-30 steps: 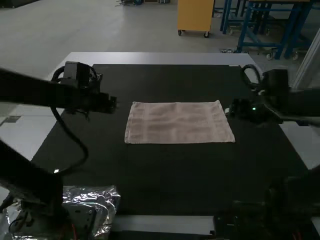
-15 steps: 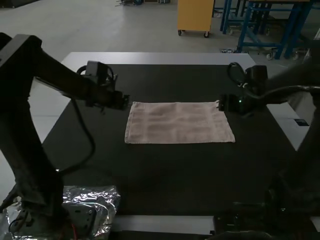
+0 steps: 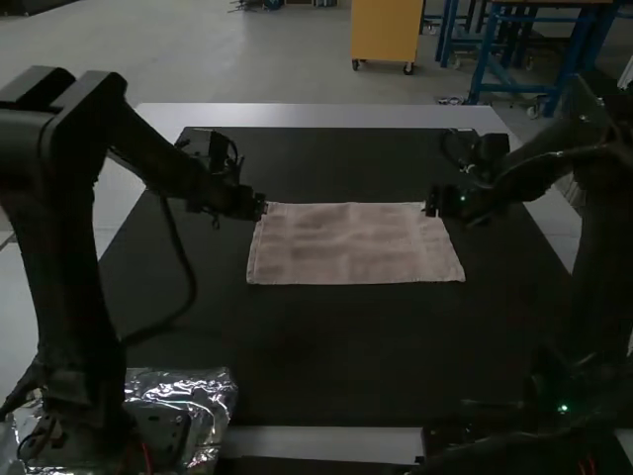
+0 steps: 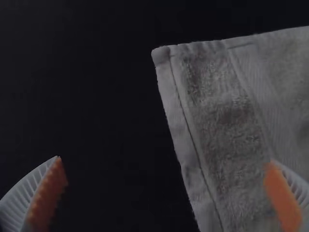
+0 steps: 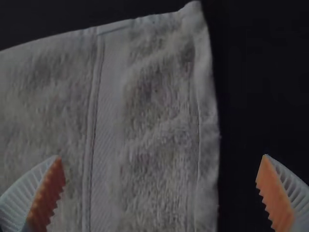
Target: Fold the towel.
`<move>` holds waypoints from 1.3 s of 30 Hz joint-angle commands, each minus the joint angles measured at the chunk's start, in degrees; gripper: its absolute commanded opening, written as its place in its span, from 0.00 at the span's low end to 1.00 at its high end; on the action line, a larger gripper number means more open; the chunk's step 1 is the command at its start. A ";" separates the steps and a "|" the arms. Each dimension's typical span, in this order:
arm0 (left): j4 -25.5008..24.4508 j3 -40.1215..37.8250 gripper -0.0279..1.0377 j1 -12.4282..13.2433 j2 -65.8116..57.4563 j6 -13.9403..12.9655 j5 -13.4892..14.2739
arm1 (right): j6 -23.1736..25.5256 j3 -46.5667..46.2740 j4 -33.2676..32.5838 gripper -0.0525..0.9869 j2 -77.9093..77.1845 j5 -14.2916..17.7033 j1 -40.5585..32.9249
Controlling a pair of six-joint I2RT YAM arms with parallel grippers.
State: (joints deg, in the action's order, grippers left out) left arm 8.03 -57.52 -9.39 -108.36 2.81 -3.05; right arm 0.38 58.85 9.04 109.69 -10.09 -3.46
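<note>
- Towel: laid flat, rect. outline, long sides running L–R across dark mat; pos. btwn the two arms. Surface shows slight wrinkles. No. of layers: cannot tell.
- L gripper: located at towel's far L corner, per high view. Jaws wide, nothing clamped btwn them.
- L wrist view, ref. jaws: one orange pad lines up w/ towel, the opposite one w/ dark mat. Hemmed side edge runs through the gap. Far L corner lies ahead of the fingertips.
- R gripper: located at towel's far R corner, per high view. Jaws wide, nothing clamped btwn them.
- R wrist view, ref. jaws: inboard pad lines up w/ towel, outboard pad w/ dark mat. R side edge passes btwn the two, nearer the outboard one. Far R corner lies ahead of the jaws, its tip slightly raised or curled.
- Woven band: flat strip inboard of R side edge, approx. parallel to it; similar band shows inboard of L side edge.
- Clearance, pads to cloth, both sides: cannot tell.
- Silver foil: crinkled, beside L arm base, near side of table, well apart from towel.
</note>
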 commanded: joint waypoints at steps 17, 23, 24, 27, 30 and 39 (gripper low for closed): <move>-0.91 -10.42 0.93 -0.10 -9.86 -0.44 -0.99 | -2.14 10.76 0.54 0.93 10.19 1.39 0.04; -0.65 -10.60 0.93 0.07 -11.35 -0.17 -1.43 | -3.11 14.01 0.01 0.93 13.45 1.39 -0.31; -0.74 -10.69 0.93 0.07 -11.61 -0.08 -1.43 | -3.37 14.54 -0.07 0.93 13.89 1.39 -0.31; -0.74 -10.95 0.93 0.07 -12.32 0.09 -1.96 | -3.37 16.12 -0.16 0.93 14.85 1.39 -0.40; -0.56 -11.48 0.93 0.07 -13.20 0.18 -1.87 | -3.55 17.26 -0.34 0.93 16.08 1.39 -0.49; -2.50 -14.11 0.70 -0.02 -16.19 0.62 -2.31 | -6.10 17.70 -3.06 0.43 18.46 1.39 -0.31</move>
State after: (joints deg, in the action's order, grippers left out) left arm 6.31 -70.11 -9.39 -123.48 3.07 -4.01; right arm -4.54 76.18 7.05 127.22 -7.86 -3.44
